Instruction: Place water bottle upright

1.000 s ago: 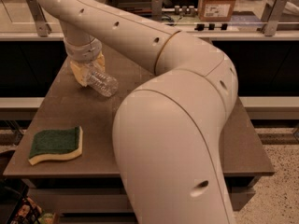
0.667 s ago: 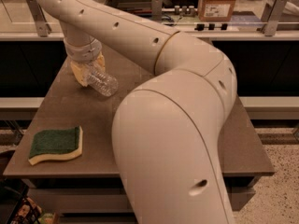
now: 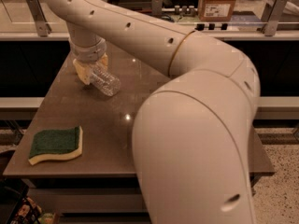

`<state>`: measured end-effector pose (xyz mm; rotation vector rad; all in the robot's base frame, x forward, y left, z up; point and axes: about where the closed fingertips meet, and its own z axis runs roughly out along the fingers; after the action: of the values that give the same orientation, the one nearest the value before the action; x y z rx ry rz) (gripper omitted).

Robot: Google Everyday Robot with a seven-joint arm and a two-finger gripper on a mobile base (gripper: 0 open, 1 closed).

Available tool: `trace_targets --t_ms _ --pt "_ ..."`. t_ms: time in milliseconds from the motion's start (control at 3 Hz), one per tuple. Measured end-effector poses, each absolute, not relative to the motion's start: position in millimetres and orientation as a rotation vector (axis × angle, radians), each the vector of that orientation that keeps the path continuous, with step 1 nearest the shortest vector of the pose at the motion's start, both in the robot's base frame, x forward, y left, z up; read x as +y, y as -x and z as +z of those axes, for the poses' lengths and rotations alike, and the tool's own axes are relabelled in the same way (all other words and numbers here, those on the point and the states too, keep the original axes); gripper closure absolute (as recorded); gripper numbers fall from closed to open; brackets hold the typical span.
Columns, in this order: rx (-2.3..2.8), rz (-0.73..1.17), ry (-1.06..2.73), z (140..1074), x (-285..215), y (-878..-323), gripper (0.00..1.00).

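Clasping the bottle [image 3: 105, 81] by its upper end, the end effector [image 3: 88, 70] hangs over the tabletop [image 3: 117, 143] near the far left corner. From the camera view, the arm has visibly shifted in the last second. The bottle keeps the same slant, base pointing toward the near right, and I cannot tell whether it touches the surface. So the uprighting seems barely begun. A sponge [image 3: 56, 144] lies by the near left corner.

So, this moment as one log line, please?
gripper: over table, far left, holding water bottle | water bottle: tilted, not upright | sponge: near-left corner
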<state>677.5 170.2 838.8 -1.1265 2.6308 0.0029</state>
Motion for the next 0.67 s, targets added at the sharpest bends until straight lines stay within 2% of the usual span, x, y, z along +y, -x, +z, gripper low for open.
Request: trace_targets --t_ms 667 --pt "2.486 0.097 1.014 867.9 137.9 -678.4 1.0"
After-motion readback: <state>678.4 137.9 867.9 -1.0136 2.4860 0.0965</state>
